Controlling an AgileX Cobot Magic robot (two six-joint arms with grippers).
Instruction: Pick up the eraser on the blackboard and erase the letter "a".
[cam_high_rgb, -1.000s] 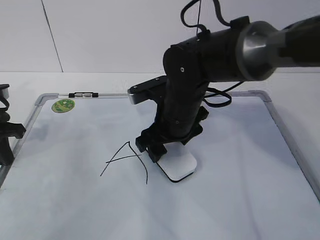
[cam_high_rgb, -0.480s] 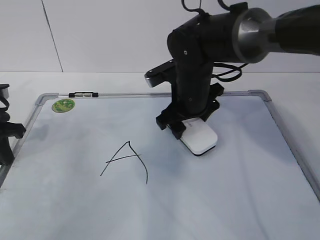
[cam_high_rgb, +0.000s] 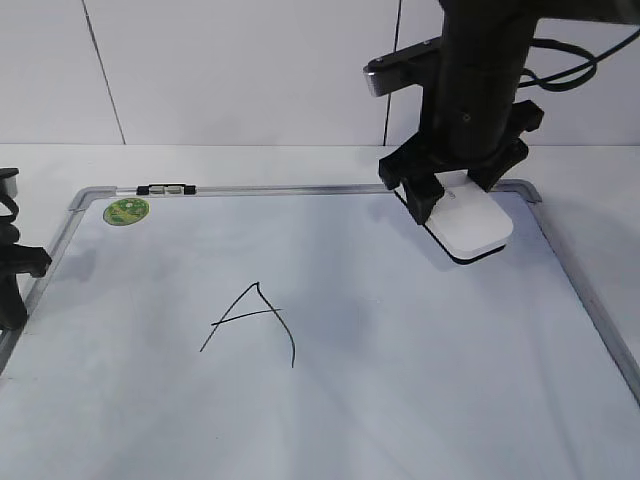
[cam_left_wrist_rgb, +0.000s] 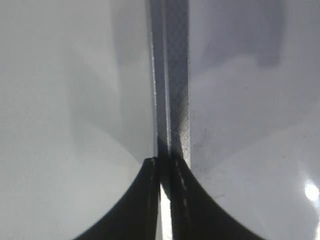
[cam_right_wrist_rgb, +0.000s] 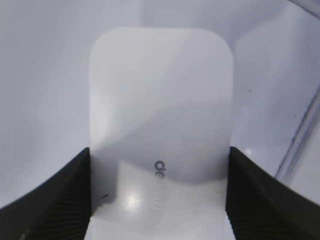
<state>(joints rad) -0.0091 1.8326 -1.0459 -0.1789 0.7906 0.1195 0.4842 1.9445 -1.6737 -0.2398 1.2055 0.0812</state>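
Right gripper (cam_high_rgb: 455, 195) clamped across the eraser (cam_high_rgb: 470, 228) sides, felt down, at the board's (cam_high_rgb: 400, 400) far right corner; no cursive "a" visible, only capital A (cam_high_rgb: 255, 320); left gripper (cam_left_wrist_rgb: 165, 200) closed, parked over the left frame edge.

The outside camera stood in front of the blackboard (cam_high_rgb: 330, 400) and looked down at it at a slant, from some way off, so almost the whole board and the wall behind it showed. The left wrist camera sat very close above the blackboard's grey frame (cam_left_wrist_rgb: 172, 90) and looked straight down past the left claw (cam_left_wrist_rgb: 162, 200). The right wrist camera looked down from very near, between the right claw's (cam_right_wrist_rgb: 160, 195) two fingers, at the eraser (cam_right_wrist_rgb: 160, 100) by the blackboard's far right corner. The outside view showed that same eraser (cam_high_rgb: 470, 228) and corner.
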